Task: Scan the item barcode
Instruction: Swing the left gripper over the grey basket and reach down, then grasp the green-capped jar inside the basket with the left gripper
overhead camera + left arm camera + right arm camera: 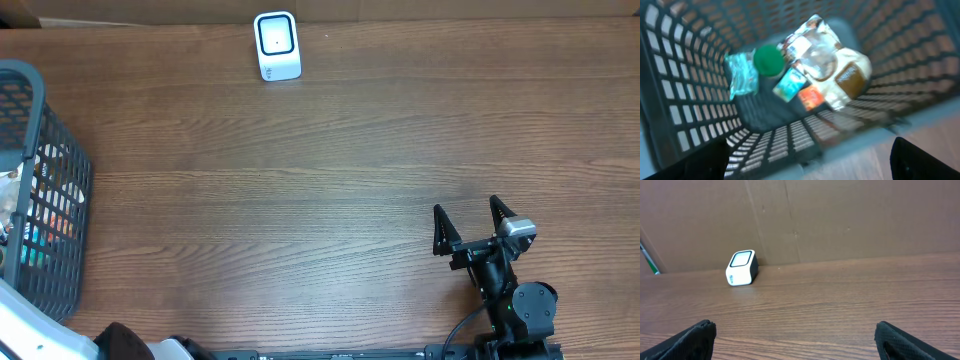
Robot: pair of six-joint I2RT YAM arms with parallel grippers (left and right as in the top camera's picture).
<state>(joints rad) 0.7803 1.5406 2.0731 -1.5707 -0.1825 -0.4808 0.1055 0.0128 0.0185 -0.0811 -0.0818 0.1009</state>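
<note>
Left wrist view, left gripper (805, 150) spread wide over basket (670, 75) — holding nothing, right gripper (466, 208) likewise agape, empty, facing scanner (277, 45).

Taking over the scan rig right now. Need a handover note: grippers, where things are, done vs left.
Left gripper: open, empty, pointed into the basket at the packets; view blurred.
Right gripper: open, empty, low over the table, facing the scanner at the far edge.
Done: nothing picked or scanned.
Left: take one item from the basket, show its barcode to the scanner.
</note>
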